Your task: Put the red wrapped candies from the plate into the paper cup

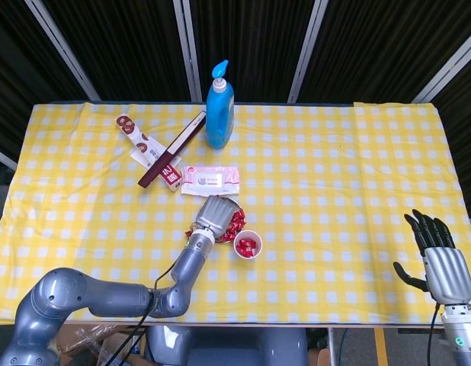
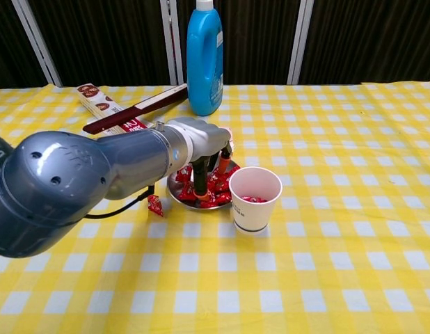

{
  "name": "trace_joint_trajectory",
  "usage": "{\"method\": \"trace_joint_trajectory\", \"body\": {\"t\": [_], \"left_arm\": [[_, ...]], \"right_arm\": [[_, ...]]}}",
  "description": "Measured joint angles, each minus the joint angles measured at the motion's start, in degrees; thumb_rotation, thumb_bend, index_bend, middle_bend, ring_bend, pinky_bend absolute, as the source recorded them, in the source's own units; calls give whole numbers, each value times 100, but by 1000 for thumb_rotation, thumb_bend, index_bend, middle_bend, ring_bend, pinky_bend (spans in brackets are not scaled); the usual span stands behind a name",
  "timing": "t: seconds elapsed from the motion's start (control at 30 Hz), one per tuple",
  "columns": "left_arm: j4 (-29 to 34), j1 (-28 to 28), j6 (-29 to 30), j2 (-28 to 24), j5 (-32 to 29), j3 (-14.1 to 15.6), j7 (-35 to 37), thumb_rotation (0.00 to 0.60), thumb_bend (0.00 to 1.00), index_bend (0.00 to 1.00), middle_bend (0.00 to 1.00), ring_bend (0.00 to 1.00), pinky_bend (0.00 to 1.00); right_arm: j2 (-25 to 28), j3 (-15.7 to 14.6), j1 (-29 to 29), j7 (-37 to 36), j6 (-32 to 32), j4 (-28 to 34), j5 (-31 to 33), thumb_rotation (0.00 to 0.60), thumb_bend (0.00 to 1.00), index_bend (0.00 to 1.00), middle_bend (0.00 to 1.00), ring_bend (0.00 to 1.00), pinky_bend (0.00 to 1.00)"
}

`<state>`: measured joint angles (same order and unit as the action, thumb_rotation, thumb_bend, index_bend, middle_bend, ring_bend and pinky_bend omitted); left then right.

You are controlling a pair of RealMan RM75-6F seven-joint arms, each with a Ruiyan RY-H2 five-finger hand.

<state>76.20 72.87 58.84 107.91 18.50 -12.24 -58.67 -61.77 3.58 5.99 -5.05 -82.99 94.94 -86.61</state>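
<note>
A small metal plate holds several red wrapped candies near the table's middle. My left hand hovers low over it, fingers pointing down and touching the pile. Whether any candy is pinched is hidden. From the head view the left hand covers most of the plate, with candies showing at its right. The white paper cup stands upright just right of the plate, with red candies inside. One candy lies loose on the cloth left of the plate. My right hand is over the table's front right corner, fingers spread, empty.
A blue pump bottle stands behind the plate. A pink packet lies between bottle and plate. A long brown box and snack packets lie at the back left. Yellow checked cloth covers the table.
</note>
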Motion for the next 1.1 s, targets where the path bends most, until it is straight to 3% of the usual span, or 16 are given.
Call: {"method": "trace_joint_trajectory", "body": {"t": [0.43, 0.77, 1.1], "left_arm": [[-334, -109, 82, 244, 180, 80, -50, 600, 425, 584, 612, 880, 935], [-46, -227, 238, -21, 506, -113, 33, 600, 428, 593, 620, 880, 936], [964, -305, 458, -703, 646, -372, 41, 600, 428, 589, 618, 880, 935]], "right_arm": [[-13, 0, 7, 21, 17, 12, 11, 600, 356, 0, 0, 0, 0], [-8, 4, 8, 12, 22, 20, 25, 600, 356, 0, 0, 0, 0], [-19, 7, 9, 60, 22, 13, 32, 600, 356, 0, 0, 0, 0]]}}
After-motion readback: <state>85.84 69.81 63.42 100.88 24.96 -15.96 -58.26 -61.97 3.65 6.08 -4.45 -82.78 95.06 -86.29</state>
